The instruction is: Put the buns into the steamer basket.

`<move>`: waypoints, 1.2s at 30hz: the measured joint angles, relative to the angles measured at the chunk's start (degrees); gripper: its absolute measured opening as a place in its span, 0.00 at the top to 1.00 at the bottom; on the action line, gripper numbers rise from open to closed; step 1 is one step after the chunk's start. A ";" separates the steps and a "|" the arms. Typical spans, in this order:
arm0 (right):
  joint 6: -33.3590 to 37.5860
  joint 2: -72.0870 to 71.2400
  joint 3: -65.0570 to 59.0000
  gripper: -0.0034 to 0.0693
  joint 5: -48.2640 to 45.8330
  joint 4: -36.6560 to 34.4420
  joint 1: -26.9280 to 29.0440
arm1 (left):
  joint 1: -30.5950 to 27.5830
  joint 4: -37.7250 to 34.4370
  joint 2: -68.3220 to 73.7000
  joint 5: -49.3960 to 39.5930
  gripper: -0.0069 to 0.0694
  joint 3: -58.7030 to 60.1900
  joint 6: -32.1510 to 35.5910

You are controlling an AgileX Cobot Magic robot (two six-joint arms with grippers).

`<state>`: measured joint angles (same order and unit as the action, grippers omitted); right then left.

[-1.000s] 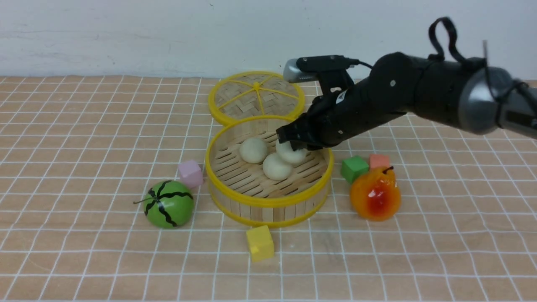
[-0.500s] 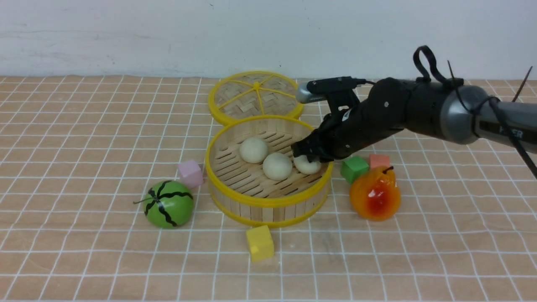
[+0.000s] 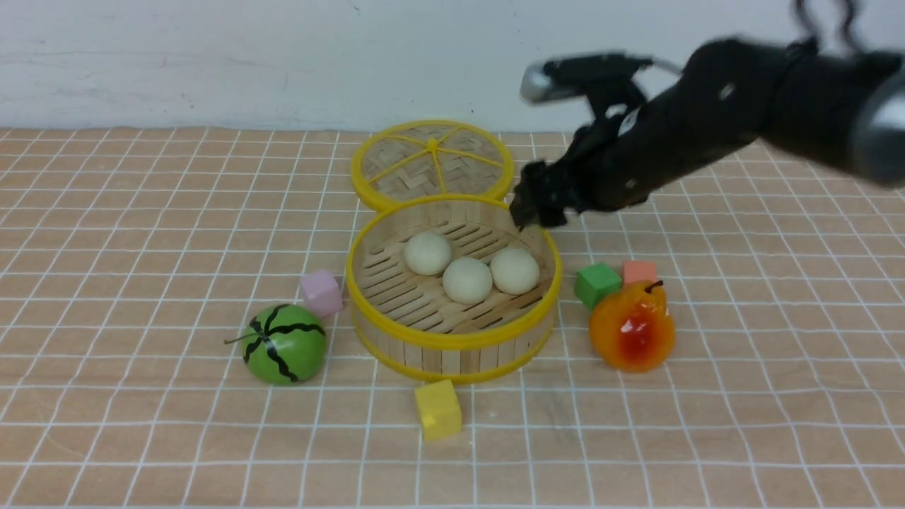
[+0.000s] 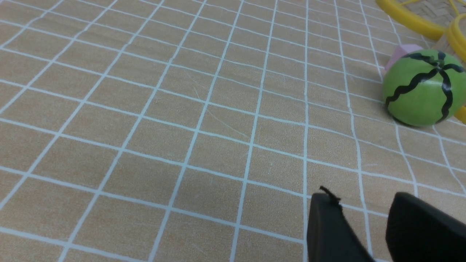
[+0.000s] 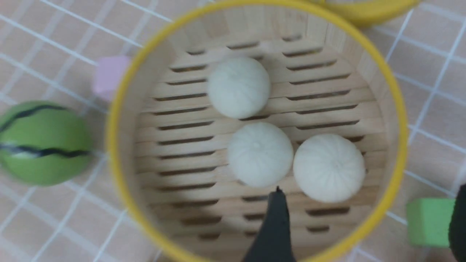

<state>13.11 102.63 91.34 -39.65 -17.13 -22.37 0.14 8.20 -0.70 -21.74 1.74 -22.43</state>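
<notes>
Three cream buns point(image 3: 466, 281) lie on the slatted floor of the bamboo steamer basket point(image 3: 452, 353), set in a loose row, with the two nearer the tabletop's right edge touching. The basket stands around the middle of the tabletop point(image 3: 141, 438). Its woven lid point(image 3: 431, 162) lies flat on the side toward the far edge, against the basket's rim.

The right claw point(image 3: 530, 208) hangs above the basket's far-right rim, clear of the buns, its fingers spread wide and gripping nothing.

Toward the left edge a pink cube point(image 3: 322, 292) sits just beside the basket wall, with a toy watermelon point(image 3: 285, 344) near it. A yellow cube point(image 3: 438, 408) sits just beside the basket toward the near edge. Toward the right edge are a green cube point(image 3: 597, 284), a salmon cube point(image 3: 640, 271) and a toy pear point(image 3: 633, 326).

The left claw point(image 4: 360, 198) hovers over bare tabletop well apart from the basket, its fingers parted and empty.
</notes>
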 joint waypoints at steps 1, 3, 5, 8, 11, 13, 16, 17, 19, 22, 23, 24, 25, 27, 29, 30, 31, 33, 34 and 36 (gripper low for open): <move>0.00 -1.14 0.00 0.15 -0.95 0.14 0.00 | 0.00 0.00 0.00 0.00 0.60 0.00 0.00; 0.04 -7.92 0.00 0.17 -6.36 3.11 0.00 | 0.00 0.00 0.00 0.00 0.60 0.00 0.00; -0.17 -14.61 0.05 0.23 -11.46 6.36 0.00 | 0.00 0.00 0.00 0.00 0.60 0.00 0.00; -1.98 -22.51 0.05 0.34 -17.73 9.73 0.00 | 0.00 0.00 0.00 0.00 0.60 0.00 0.00; -5.77 -31.35 -0.01 0.53 -25.50 13.45 0.00 | 0.00 0.00 0.00 0.00 0.60 0.00 0.00; -7.89 -36.98 -1.92 0.68 -27.75 15.26 0.00 | 0.00 0.00 0.00 0.00 0.60 0.00 0.00; -10.14 -45.63 -8.74 0.89 -27.39 17.13 0.00 | 0.00 0.00 0.00 0.00 0.60 0.00 0.00; -10.90 -48.47 -12.10 0.93 -26.56 17.13 0.00 | 0.00 0.00 0.00 0.00 0.60 0.00 0.00; -12.29 -53.50 -18.57 0.98 -24.24 17.84 0.00 | 0.00 0.00 0.00 0.00 0.60 0.00 0.00; -13.67 -61.72 -29.14 0.98 -17.49 18.14 0.00 | 0.00 0.00 0.00 0.00 0.60 0.00 0.00; -13.75 -64.19 -31.00 0.98 -15.67 18.31 0.00 | 0.00 0.00 0.00 0.00 0.60 0.00 0.00; -13.79 -66.15 -32.65 0.98 -14.01 18.44 0.00 | 0.00 0.00 0.00 0.00 0.60 0.00 0.00; -13.79 -68.11 -34.44 0.98 -12.47 18.84 0.00 | 0.00 0.00 0.00 0.00 0.60 0.00 0.00; -13.79 -73.29 -37.52 0.98 -9.03 19.36 0.00 | 0.00 0.00 0.00 0.00 0.60 0.00 0.00; -13.79 -76.74 -40.22 0.98 -7.28 19.42 0.00 | 0.00 0.00 0.00 0.00 0.60 0.00 0.00; -13.79 -77.39 -40.48 0.98 -6.99 19.42 0.00 | 0.00 0.00 0.00 0.00 0.60 0.00 0.00; -13.79 -79.00 -41.99 0.98 -6.35 19.57 0.00 | 0.00 0.00 0.00 0.00 0.60 0.00 0.00; -13.82 -80.80 -44.21 0.97 -6.14 20.13 0.00 | 0.00 0.00 0.00 0.00 0.60 0.00 0.00; -13.82 -81.37 -45.05 0.97 -6.00 20.27 0.00 | 0.00 0.00 0.00 0.00 0.60 0.00 0.00; -13.82 -81.77 -46.66 0.97 -6.00 20.51 0.00 | 0.00 0.00 0.00 0.00 0.60 0.00 0.00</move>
<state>-0.70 20.87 44.68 -45.65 3.38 -22.37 0.14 8.20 -0.70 -21.74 1.74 -22.43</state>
